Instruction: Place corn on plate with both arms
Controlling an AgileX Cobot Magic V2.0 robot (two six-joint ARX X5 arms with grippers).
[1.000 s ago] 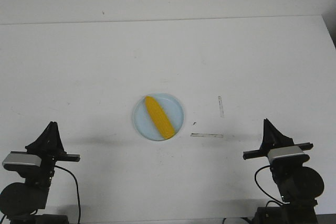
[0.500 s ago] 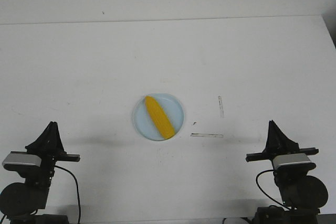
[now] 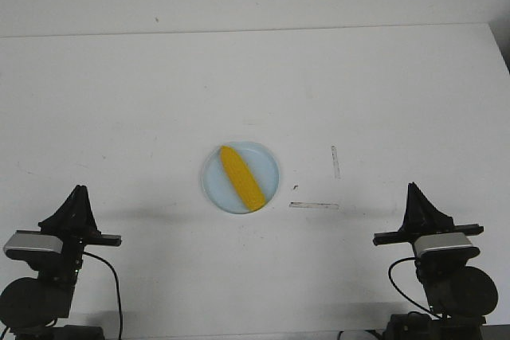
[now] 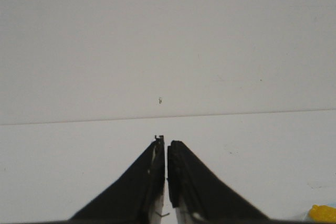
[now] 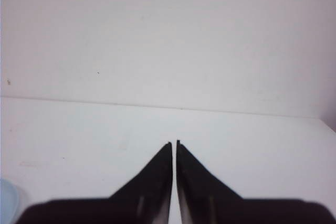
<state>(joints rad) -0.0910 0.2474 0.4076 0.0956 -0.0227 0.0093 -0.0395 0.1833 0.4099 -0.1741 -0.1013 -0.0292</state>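
Observation:
The yellow corn (image 3: 241, 177) lies diagonally on the pale blue plate (image 3: 267, 166) in the middle of the white table. My left gripper (image 3: 78, 191) is shut and empty at the near left, well away from the plate. My right gripper (image 3: 413, 189) is shut and empty at the near right. In the left wrist view the gripper (image 4: 166, 141) has its jaws together, and a tip of the corn (image 4: 321, 213) shows at the corner. In the right wrist view the gripper (image 5: 174, 143) has its jaws together, and a sliver of the plate (image 5: 7, 203) shows at the edge.
Two strips of clear tape lie right of the plate, one upright (image 3: 335, 162) and one flat (image 3: 314, 205). The table's far edge (image 3: 255, 31) meets a white wall.
My right arm drew back toward the near edge and a little right between one second and half a second ago, then held still. The left arm, corn and plate have not moved.

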